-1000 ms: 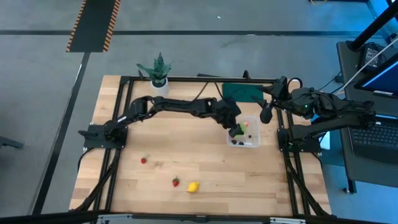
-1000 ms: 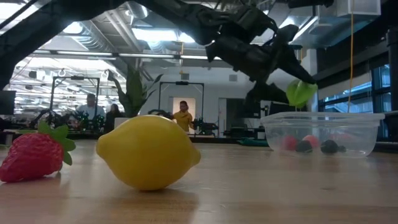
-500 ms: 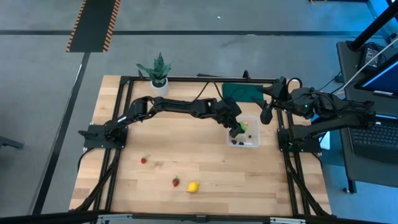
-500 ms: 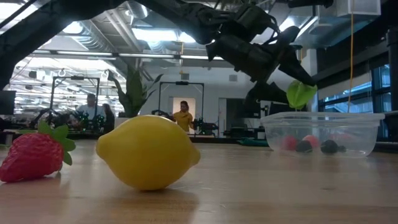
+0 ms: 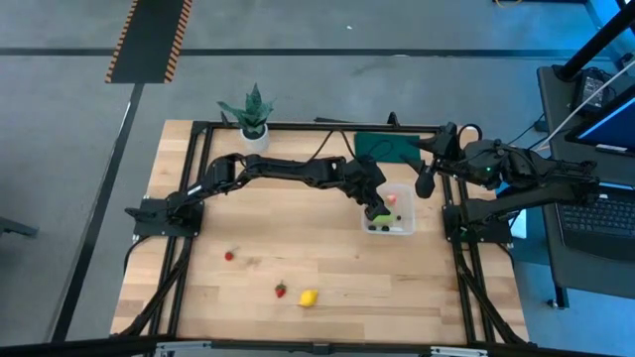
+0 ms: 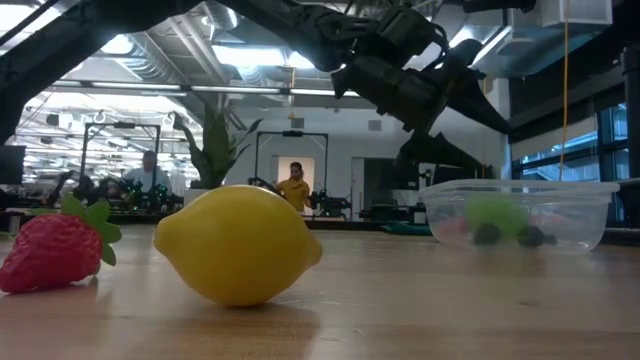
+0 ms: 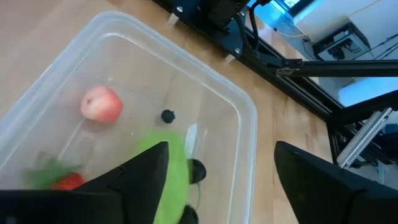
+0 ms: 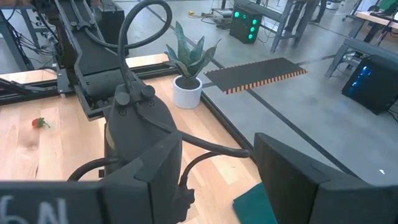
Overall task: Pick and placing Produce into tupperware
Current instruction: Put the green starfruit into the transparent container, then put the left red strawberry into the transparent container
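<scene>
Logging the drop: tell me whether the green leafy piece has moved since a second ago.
Yes. The green leafy piece has dropped: it was above the tupperware rim at the left gripper, and now lies inside the box, below the rim.

Only readable marking: pale characters, looks like "6N" or "GN", on the right gripper's (image 8: 211, 186) own finger (image 8: 93, 193) in the right wrist view, cut off by the edge, so can't be sure of it. Nothing legible on the tupperware (image 5: 402, 224), the table (image 5: 327, 268) or the gear in the room behind.
</scene>
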